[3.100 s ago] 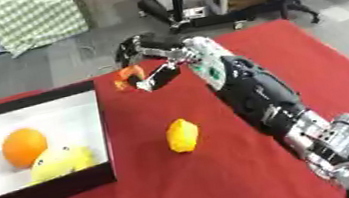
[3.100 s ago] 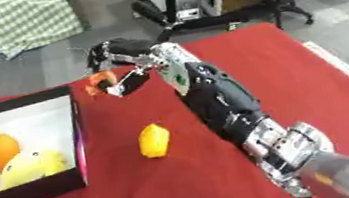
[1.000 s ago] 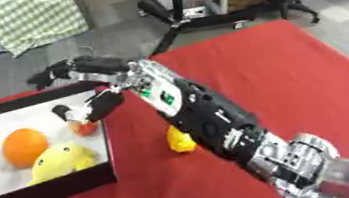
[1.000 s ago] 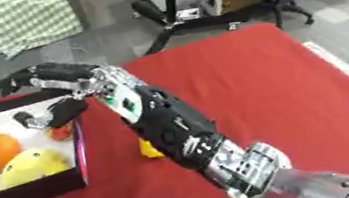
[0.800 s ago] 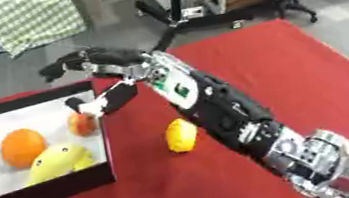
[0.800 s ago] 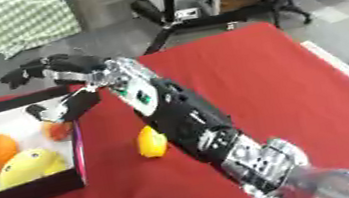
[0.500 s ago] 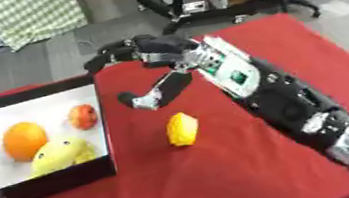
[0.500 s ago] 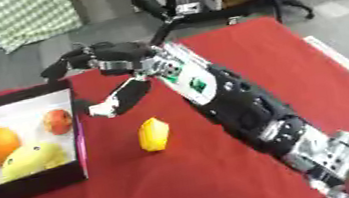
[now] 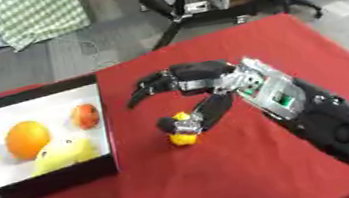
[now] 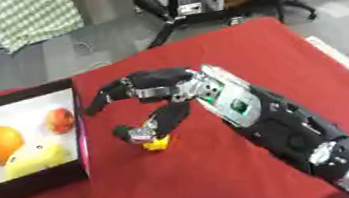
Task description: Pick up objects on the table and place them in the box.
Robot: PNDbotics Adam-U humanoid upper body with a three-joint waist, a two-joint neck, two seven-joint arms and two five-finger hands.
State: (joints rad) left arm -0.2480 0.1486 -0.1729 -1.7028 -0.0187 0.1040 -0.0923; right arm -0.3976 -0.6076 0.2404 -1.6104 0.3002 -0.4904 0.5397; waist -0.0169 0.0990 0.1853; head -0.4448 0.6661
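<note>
A small yellow object [image 9: 184, 137], lemon-like in shape, lies on the red table [image 9: 254, 179] just to the right of the box [image 9: 106, 165]. It is judged to be light, rounded and fairly smooth, so it could roll or slip out of a pinch; it would best be taken across its middle, thumb on one side and fingers opposite. The right robot hand [image 9: 198, 87] is arched over it, the thumb above it, the fingers spread and not closed on anything. In the black, white-floored box are seen an orange [image 9: 27, 140], a small reddish fruit [image 9: 84, 116] and a yellow fruit [image 9: 61, 155]. The left robot hand is partly seen at the far left edge.
</note>
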